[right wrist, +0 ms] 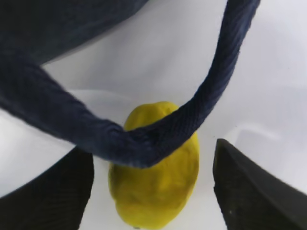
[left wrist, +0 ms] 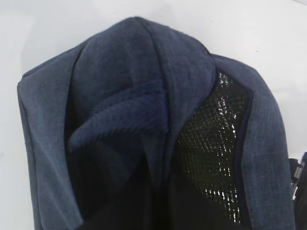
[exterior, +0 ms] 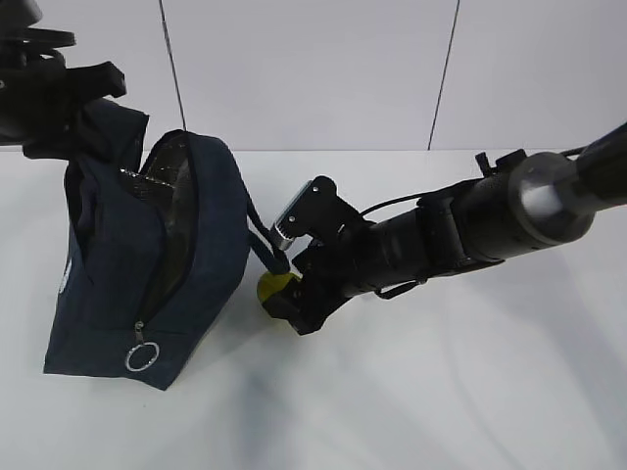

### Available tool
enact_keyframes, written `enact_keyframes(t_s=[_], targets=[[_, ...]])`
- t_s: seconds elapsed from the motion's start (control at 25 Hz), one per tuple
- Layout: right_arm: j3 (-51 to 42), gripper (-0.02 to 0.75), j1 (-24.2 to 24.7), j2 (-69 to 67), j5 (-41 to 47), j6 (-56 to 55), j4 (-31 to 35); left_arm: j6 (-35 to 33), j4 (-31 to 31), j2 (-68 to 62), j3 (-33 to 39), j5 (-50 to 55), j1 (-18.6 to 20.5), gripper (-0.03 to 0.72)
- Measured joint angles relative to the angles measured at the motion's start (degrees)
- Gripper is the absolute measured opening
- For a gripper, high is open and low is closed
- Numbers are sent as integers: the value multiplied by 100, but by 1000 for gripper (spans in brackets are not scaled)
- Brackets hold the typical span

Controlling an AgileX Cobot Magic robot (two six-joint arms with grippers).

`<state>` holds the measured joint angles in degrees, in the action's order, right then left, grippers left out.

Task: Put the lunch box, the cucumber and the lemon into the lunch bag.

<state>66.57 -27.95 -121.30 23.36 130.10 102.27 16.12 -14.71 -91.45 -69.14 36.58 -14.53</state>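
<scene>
The right tool point(exterior: 278, 294) stands spread around the lemon point(exterior: 272, 285), fingers apart from it, strap point(right wrist: 144, 139) draped across. The left tool, clenched, holds up the bag point(exterior: 147, 264) at the counter's point(exterior: 441, 392) left side.

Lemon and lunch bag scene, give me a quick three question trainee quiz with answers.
1. True or false: the lemon lies between the right gripper's open fingers.
2. What crosses in front of the lemon in the right wrist view? A) the bag's loop handle B) a zipper pull C) a cable
3. What colour is the lunch bag?

Key: 1 true; 2 A; 3 dark navy.
</scene>
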Motion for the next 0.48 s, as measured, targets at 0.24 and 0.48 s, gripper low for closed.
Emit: enact_keyframes(t_s=[0.24,0.48], targets=[[30,588,0,-58,0,-36,0,0,0,0,0,0,0,-7],[30,588,0,-168,-10,-36,8,0,0,0,0,0,0,-7]])
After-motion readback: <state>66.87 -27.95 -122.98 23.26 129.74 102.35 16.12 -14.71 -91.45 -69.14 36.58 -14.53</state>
